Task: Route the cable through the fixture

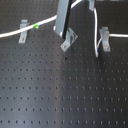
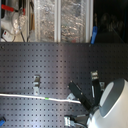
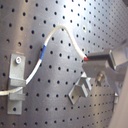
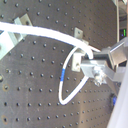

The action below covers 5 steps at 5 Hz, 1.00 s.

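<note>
Gripping the thin white flexible cable point(image 3: 64, 33) over the black perforated metal breadboard point(image 1: 60, 90).
Gripper point(image 3: 88, 58) pinches the cable between its fingers beside the middle silver metal clip fixture point(image 1: 69, 40) in the first exterior view. Cable runs from the first exterior view's left past the left silver clip point(image 1: 22, 31), green band point(image 1: 36, 26) just beside it; blue band point(image 3: 43, 50) shows in both wrist views.

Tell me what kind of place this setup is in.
Probably a robotics lab bench: a black perforated breadboard table with small metal clips bolted on, a white cable strung across them, and cluttered equipment shelves behind in the second exterior view.
</note>
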Motion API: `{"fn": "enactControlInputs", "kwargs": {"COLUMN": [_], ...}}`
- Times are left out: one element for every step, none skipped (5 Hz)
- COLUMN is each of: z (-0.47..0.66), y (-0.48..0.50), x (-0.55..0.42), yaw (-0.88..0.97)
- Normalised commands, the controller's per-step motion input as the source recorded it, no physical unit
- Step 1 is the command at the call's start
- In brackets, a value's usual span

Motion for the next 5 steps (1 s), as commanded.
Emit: {"fn": "enactControlInputs", "kwargs": {"z": [0.00,0.07,0.24,0.23,0.00], "y": [0.007,0.229,0.434,0.298,0.000], "x": [-0.008,0.051,-0.347,-0.383,0.000], "yaw": [0.00,-0.01,0.18,0.11,0.05]}}
